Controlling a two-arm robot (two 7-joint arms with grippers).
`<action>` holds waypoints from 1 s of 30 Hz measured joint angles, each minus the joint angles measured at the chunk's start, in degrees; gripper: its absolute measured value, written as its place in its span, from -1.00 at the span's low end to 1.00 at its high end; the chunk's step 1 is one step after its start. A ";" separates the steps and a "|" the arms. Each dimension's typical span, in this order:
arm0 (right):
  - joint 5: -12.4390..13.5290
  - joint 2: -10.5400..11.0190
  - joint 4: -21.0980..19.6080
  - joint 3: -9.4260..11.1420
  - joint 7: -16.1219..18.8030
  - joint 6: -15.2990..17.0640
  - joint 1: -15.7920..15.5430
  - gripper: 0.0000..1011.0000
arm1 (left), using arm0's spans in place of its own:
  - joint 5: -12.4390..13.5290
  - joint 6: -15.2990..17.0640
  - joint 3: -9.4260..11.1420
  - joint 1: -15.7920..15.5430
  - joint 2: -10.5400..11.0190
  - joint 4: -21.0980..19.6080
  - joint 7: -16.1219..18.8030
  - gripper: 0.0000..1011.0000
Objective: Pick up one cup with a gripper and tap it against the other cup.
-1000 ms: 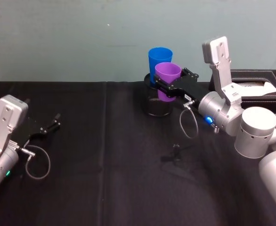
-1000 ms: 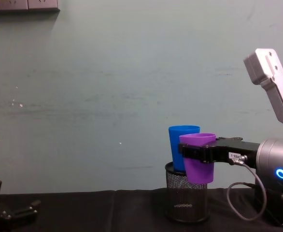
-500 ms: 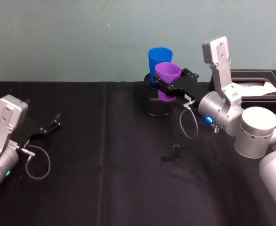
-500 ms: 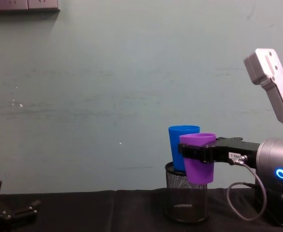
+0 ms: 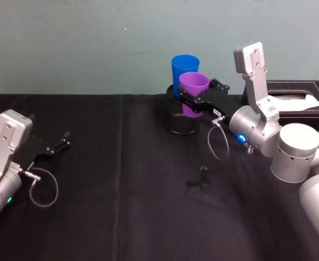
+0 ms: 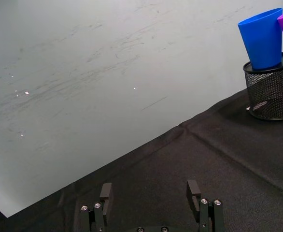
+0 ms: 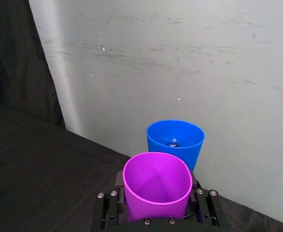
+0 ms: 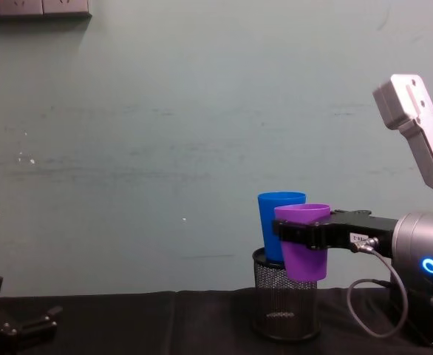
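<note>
I have the right end effector (image 5: 192,101) pinching the purple cup (image 5: 194,93) by its sides, holding it upright in the air right against the near side of the blue cup (image 5: 184,69). The blue cup stands on a black mesh holder (image 5: 180,120) at the far middle of the dark surface (image 5: 127,206). My left end effector (image 5: 60,144) rests spread at the left.

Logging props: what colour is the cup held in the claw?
Purple, shown best in the right wrist view.
</note>
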 joint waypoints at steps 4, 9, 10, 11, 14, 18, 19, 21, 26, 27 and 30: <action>0.00 0.00 0.00 0.00 0.00 0.00 0.00 0.43 | 0.00 0.00 0.00 0.00 0.00 0.00 0.00 0.98; 0.00 0.00 0.00 0.00 0.00 0.00 0.00 0.43 | 0.00 0.00 0.00 0.00 0.00 0.00 0.00 0.98; 0.00 0.00 0.00 0.00 0.00 0.00 0.00 0.43 | 0.00 0.00 0.00 0.00 0.00 0.00 0.00 0.98; 0.00 0.00 0.00 0.00 0.00 0.00 0.00 0.43 | 0.00 0.00 0.00 0.00 0.00 0.00 0.00 0.98; 0.00 0.00 0.00 0.00 0.00 0.00 0.00 0.43 | 0.00 0.00 0.00 0.00 0.00 0.00 0.00 0.98; 0.00 0.00 0.00 0.00 0.00 0.00 0.00 0.43 | 0.00 0.00 0.00 0.00 0.00 0.00 0.00 0.98; 0.00 0.00 0.00 0.00 0.00 0.00 0.00 0.43 | 0.00 0.00 0.00 0.00 0.00 0.00 0.00 0.98; 0.00 0.00 0.00 0.00 0.00 0.00 0.00 0.43 | 0.00 0.00 0.00 0.00 0.00 0.00 0.00 0.98; 0.00 0.00 0.00 0.00 0.00 0.00 0.00 0.43 | 0.00 0.00 0.00 0.00 0.00 0.00 0.00 0.98; 0.00 0.00 0.00 0.00 0.00 0.00 0.00 0.43 | 0.00 0.00 0.00 0.00 0.00 0.00 0.00 0.98; 0.00 0.00 0.00 0.00 0.00 0.00 0.00 0.43 | 0.00 0.00 0.00 0.00 0.00 0.00 0.00 0.98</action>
